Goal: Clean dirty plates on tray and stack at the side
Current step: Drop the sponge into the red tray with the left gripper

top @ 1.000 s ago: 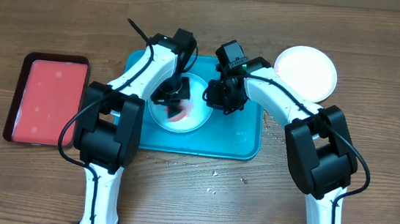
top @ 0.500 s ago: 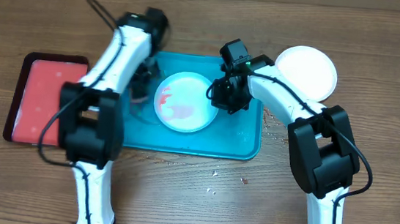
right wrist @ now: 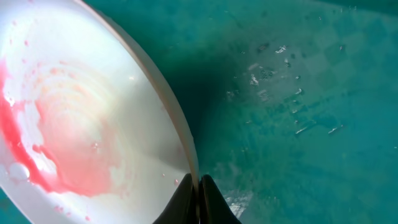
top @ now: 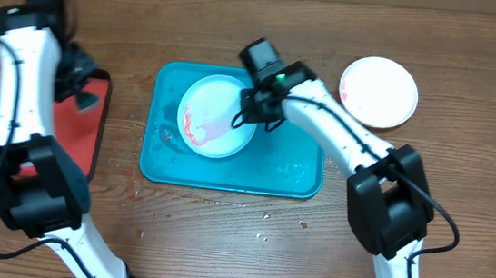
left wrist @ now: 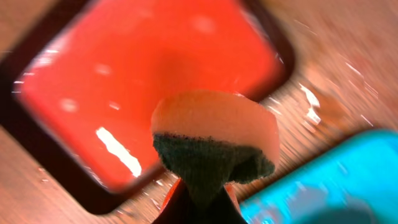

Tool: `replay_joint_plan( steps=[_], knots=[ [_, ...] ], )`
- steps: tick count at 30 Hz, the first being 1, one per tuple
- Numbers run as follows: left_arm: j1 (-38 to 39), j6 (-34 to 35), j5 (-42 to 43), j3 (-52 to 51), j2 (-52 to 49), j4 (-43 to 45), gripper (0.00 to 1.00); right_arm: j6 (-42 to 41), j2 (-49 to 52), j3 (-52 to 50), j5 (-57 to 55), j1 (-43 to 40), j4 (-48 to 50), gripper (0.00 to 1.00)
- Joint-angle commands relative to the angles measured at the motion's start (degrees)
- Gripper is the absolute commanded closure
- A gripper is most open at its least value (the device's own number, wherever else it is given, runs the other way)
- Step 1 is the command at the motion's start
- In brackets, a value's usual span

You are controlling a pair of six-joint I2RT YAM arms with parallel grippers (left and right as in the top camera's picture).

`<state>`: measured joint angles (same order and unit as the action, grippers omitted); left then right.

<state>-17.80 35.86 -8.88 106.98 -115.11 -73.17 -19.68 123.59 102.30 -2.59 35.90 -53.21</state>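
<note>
While your right claw (right wrist: 199,186) pinches shut on the rim of the smeared plate (top: 218,118) in the blue tray (top: 290,175), the left claw (left wrist: 198,202) grips a sponge (left wrist: 214,134) over the red tray (left wrist: 155,68). One white plate (top: 378,91) sits aside; wiping and stacking remain. No readable writing anywhere.

the wooden table (top: 480,198) is carrying the teal tray (top: 290,175), a red tray (top: 79,141) lying left, and a white plate (top: 378,92) sitting right.
</note>
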Motion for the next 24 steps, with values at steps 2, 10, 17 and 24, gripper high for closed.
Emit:
replay_joint_plan(
  steps=[2,10,17,24],
  knots=[
    [-4.50,-0.68,1.29,-0.85,-3.74,0.42,0.96,0.42,-2.73,3.17,-12.48,3.98,-0.76,0.96],
    [-7.32,-0.70,1.49,-0.85,-9.77,3.19,0.96,0.59,-2.73,9.09,-23.30,7.72,-4.07,0.96],
    [-7.37,-1.22,1.46,-0.50,-11.82,4.70,0.44,3.65,-2.73,14.47,-28.89,8.81,-8.13,0.96],
    [-7.37,-6.10,4.35,7.63,-11.50,-0.35,0.42,3.72,-2.73,18.62,-32.00,9.09,-10.19,0.96]
  ],
)
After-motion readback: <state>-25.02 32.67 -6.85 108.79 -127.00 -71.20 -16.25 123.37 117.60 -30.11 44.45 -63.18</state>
